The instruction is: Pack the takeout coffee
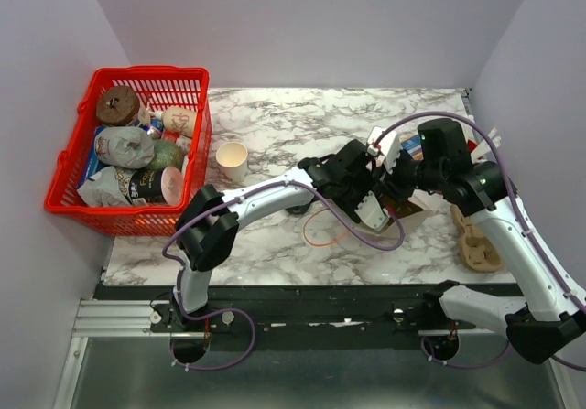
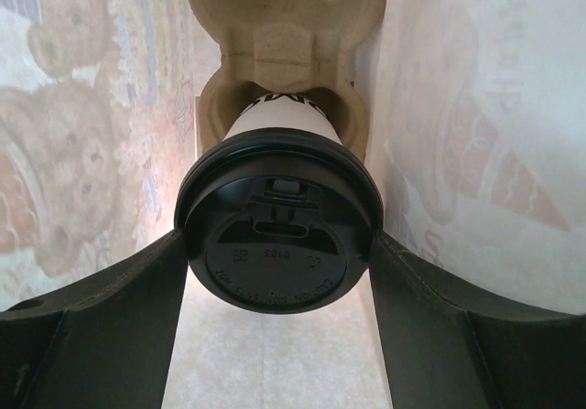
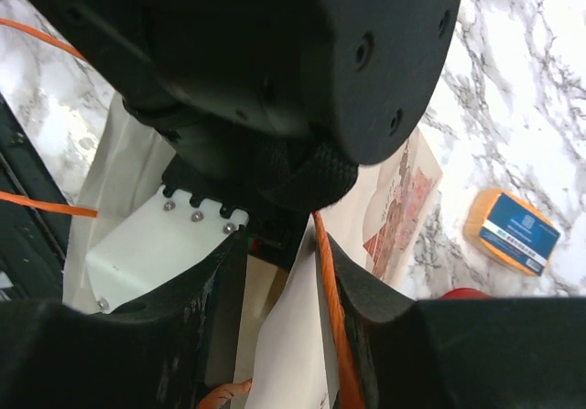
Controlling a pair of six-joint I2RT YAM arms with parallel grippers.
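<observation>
The takeout coffee [image 2: 279,244], a whitish cup with a round black lid, sits in a pulp carrier [image 2: 284,52] inside the paper bag [image 2: 476,153]. My left gripper [image 2: 279,253] reaches into the bag, and its two dark fingers [image 2: 137,308] press on either side of the lid. In the top view the bag is mostly hidden under both arms. My right gripper [image 3: 282,253] is at the bag's mouth. The white rim [image 3: 293,336] and an orange handle cord [image 3: 331,317] lie against its right finger, with a gap to the left finger.
A red basket [image 1: 151,72] of wrapped items stands at the far left. A tan paper cup [image 1: 232,157] stands beside it. A second pulp carrier [image 1: 476,240] lies at the right edge. An orange and blue packet [image 3: 513,231] lies by the bag. An orange loop [image 1: 325,235] rests on the marble.
</observation>
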